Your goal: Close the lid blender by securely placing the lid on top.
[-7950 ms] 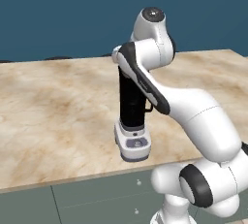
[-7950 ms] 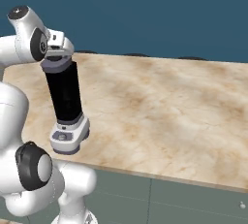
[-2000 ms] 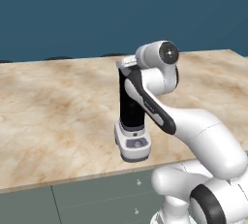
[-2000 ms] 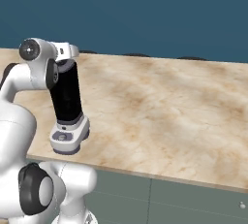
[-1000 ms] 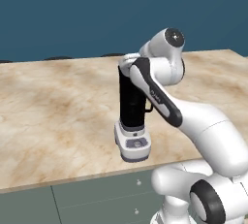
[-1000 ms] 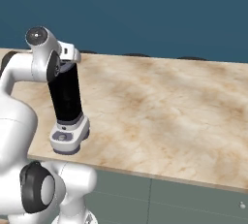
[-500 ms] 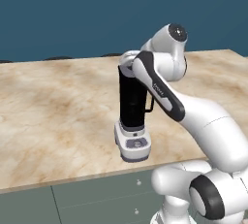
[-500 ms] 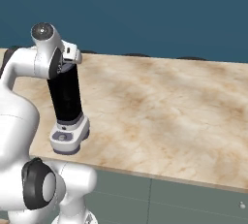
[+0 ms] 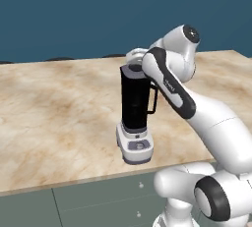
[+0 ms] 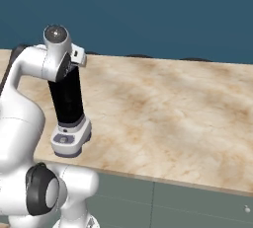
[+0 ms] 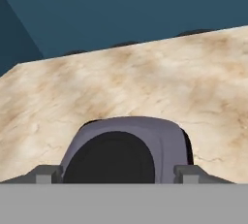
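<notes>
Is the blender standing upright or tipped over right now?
Upright. The blender stands on its light base on the counter, jar vertical in both base views, with the lid at its top.

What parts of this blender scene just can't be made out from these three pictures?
- Gripper: in the hand view just two grey finger stubs poke up at the bottom; the bottom edge cuts off the rest, so open or shut is unclear.
- Lid: its lower part is cut off there too, so whether it sits fully on the blender is unclear.
- Blender top: in both base views the arm covers part of it.
</notes>
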